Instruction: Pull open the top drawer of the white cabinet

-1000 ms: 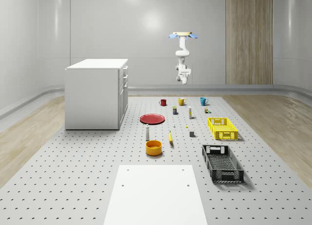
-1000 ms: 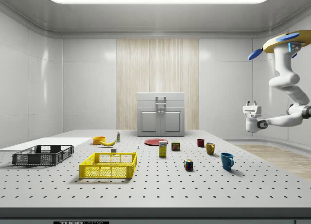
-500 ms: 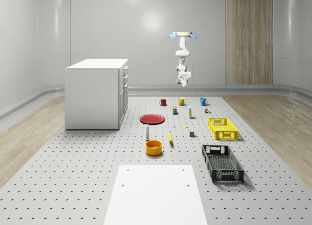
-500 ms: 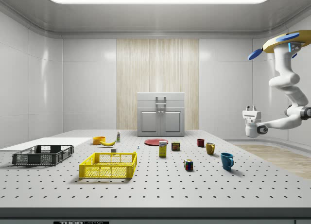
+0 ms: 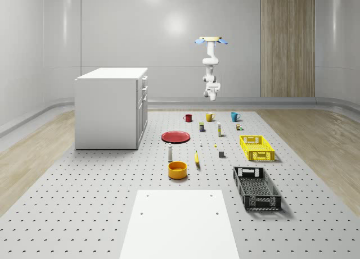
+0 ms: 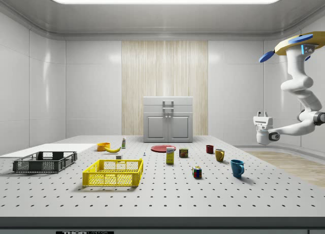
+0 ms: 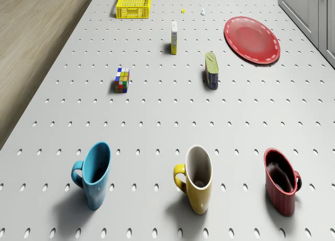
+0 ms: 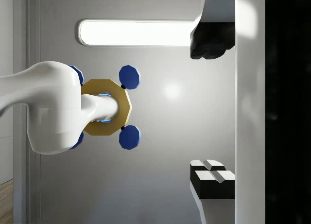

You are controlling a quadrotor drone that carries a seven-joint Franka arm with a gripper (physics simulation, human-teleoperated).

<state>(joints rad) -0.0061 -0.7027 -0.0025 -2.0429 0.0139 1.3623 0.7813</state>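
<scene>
whole-scene view: the white cabinet (image 5: 109, 108) stands on the pegboard table (image 5: 84, 203), its drawer front facing the red plate (image 5: 175, 136). the top drawer (image 5: 144, 79) is a shallow band lying flat along the top of that face, flush with the rest. the drone (image 5: 211, 41) hovers high beyond the cabinet, over the table's far edge behind the yellow mug (image 5: 209, 117), well apart from the cabinet; the gripper (image 5: 212, 95) hangs under it.

side view: the cabinet (image 6: 168, 119) faces this camera, the top drawer (image 6: 168, 102) running level across it. the drone (image 6: 297, 43) hovers far off the cabinet's side, the gripper (image 6: 262, 113) pointing up.

drone view: blue mug (image 7: 94, 174), yellow mug (image 7: 197, 178) and red mug (image 7: 281, 181) stand in a row.

wrist view: the fingertips (image 8: 212, 41) are spread wide, gripping nothing.
</scene>
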